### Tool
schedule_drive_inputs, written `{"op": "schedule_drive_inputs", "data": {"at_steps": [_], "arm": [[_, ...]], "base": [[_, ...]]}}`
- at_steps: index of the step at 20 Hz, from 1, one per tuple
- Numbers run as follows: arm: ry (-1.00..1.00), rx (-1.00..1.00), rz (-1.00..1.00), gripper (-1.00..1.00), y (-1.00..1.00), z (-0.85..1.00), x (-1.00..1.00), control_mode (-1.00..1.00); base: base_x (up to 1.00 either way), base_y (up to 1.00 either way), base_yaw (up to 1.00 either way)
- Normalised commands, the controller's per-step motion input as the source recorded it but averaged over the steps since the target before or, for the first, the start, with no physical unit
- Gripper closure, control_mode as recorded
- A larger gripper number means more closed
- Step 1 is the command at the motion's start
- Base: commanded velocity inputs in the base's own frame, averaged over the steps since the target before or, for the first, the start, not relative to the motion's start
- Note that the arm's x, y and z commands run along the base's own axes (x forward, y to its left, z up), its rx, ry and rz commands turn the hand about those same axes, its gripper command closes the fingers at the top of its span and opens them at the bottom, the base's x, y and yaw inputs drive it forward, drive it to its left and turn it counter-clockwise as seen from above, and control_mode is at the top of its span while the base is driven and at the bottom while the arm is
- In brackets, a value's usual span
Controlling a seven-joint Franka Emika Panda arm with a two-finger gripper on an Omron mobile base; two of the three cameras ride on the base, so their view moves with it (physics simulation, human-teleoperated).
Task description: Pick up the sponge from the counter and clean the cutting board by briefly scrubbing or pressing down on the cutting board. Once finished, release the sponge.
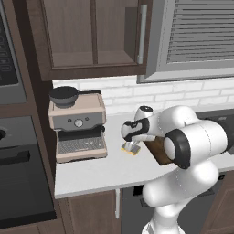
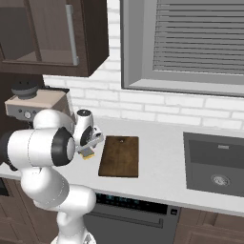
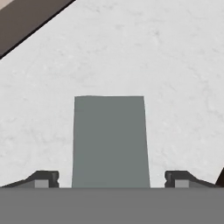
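Sponge (image 3: 109,140) sits on the counter (image 1: 100,171) just left of the board (image 2: 120,156), gripper (image 3: 111,179) spread wide either side of it; looks light and squishy, so I'd pinch the long sides mid-height.

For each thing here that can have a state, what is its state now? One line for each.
Grey-green and yellow sponge: on the light grey counter, between the finger tips, not on the board.
Two-finger gripper: open, low over the sponge.
Dark brown wooden cutting board: flat on the counter, nothing on it.
Beige coffee machine: upright.
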Motion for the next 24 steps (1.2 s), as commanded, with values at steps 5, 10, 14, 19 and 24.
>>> {"op": "schedule_drive_inputs", "data": {"at_steps": [5,10,14,19,24], "arm": [[0.00,0.00,0.00,-1.00,0.00,0.09,0.00,-1.00],[-0.03,0.01,-0.04,-1.00,-0.05,0.54,-0.17,-1.00],[-0.08,0.09,-0.14,-1.00,-0.21,0.77,-0.42,-1.00],[-0.06,0.11,-0.21,-1.00,-0.09,0.47,-0.28,-1.00],[-0.02,0.05,-0.20,-1.00,-0.01,0.23,-0.28,-1.00]], "base": [[0.00,0.00,0.00],[0.00,0.00,0.00],[0.00,0.00,0.00],[0.00,0.00,0.00],[0.00,0.00,0.00]]}}
